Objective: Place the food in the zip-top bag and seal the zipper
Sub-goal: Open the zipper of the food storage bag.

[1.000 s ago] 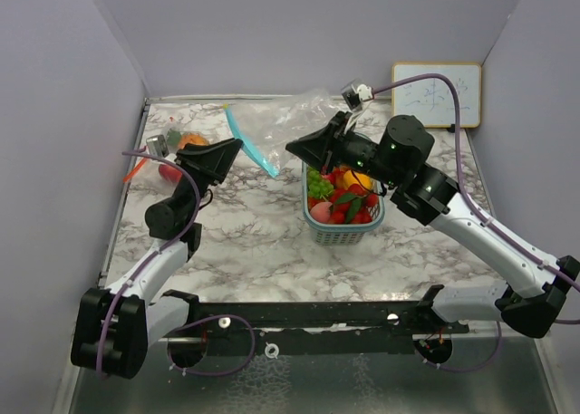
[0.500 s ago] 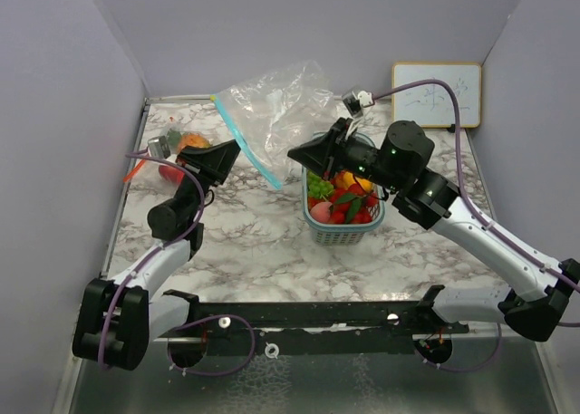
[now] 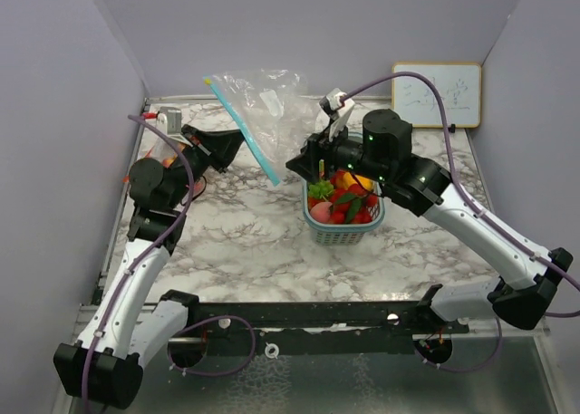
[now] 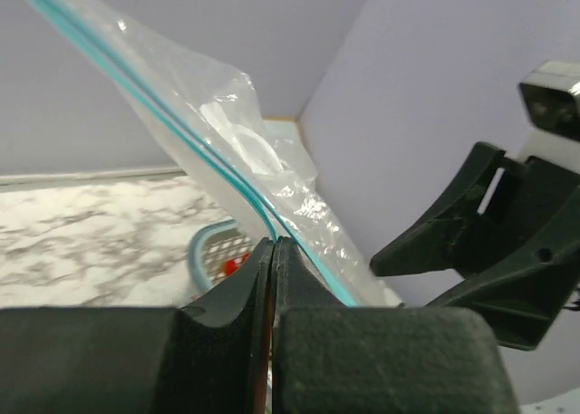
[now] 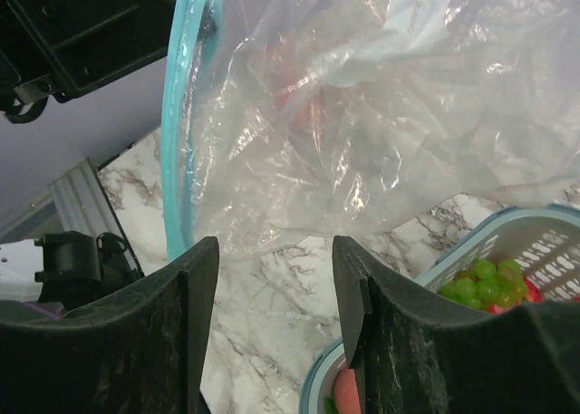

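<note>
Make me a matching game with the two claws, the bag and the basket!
Things:
1. left claw
2. right claw
3. zip-top bag
4. basket

Descriptions:
A. full of toy food
B. open, gripping nothing
C. shut on the bag's teal zip edge
D. clear plastic, lifted off the table

Pairs: 1-C, 2-B, 3-D, 4-A

Open bench (image 3: 258, 244) across the front and middle, plastic bag (image 3: 263, 106) hanging across the gap at the back, basket (image 3: 343, 234) filling space beside the right hand (image 3: 296, 164), wall (image 3: 82, 115) close on the left
</note>
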